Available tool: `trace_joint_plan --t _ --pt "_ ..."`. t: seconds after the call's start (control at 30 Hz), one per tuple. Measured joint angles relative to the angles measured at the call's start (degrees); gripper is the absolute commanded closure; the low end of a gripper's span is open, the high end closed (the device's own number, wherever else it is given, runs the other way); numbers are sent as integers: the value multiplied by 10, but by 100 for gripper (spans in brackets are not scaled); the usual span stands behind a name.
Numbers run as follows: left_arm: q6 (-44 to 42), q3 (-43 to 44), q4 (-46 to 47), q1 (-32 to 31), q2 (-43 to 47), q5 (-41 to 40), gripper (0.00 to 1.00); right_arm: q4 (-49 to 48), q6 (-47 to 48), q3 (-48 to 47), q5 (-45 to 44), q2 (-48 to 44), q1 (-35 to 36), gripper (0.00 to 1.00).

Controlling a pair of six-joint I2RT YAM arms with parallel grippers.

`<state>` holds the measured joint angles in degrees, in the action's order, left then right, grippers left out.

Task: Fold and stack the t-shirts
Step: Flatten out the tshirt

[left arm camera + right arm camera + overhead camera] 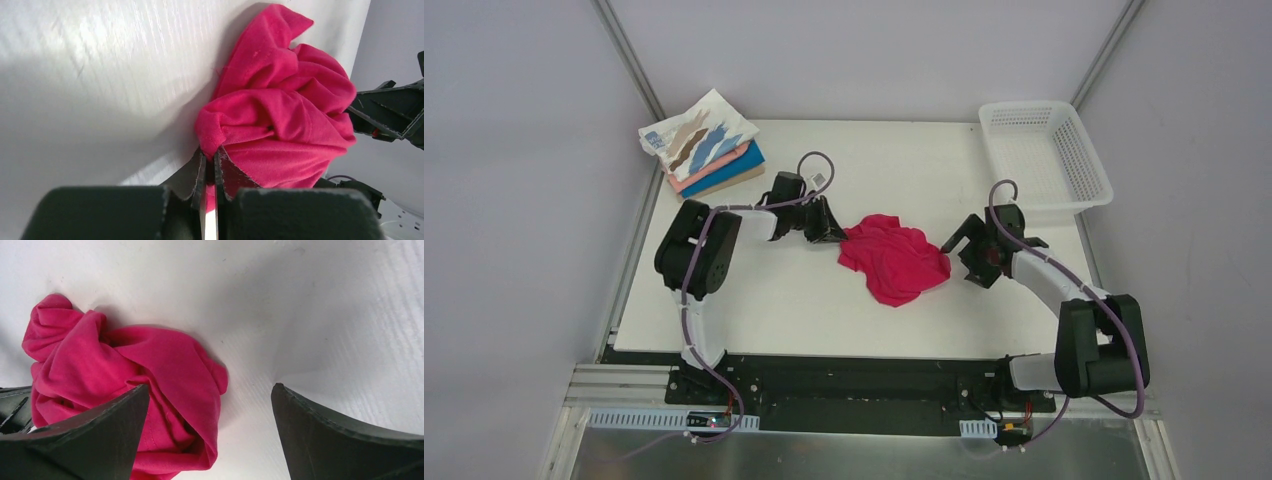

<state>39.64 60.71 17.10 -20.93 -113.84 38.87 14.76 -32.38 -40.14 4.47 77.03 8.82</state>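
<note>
One crumpled crimson-pink cloth t-shirt (894,260), heaped at the centre of the white table (754,300); left gripper (836,232) pinched together on its left edge; right gripper (960,258) spread wide, just beside its right side, holding nothing; four folded t-shirts (706,150) stacked at the far left corner, white streaked one uppermost; white plastic mesh basket (1049,155) at the far right corner.
</note>
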Motion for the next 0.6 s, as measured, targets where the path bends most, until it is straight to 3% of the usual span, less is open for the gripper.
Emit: trace_joint_plan --t 0.23,0.4,0.5,0.6 --pt "-40 -52 -47 0 146 -64 100 -21 1 0 48 25 0 14" --pt "-59 -70 -50 0 195 -75 100 -37 -8 -10 78 57 0 23" --pt "-61 -80 -63 0 194 -81 100 -43 -16 -22 87 76 0 31" --pt "-63 -86 -76 0 194 -90 100 -52 -21 -26 97 89 4 49"
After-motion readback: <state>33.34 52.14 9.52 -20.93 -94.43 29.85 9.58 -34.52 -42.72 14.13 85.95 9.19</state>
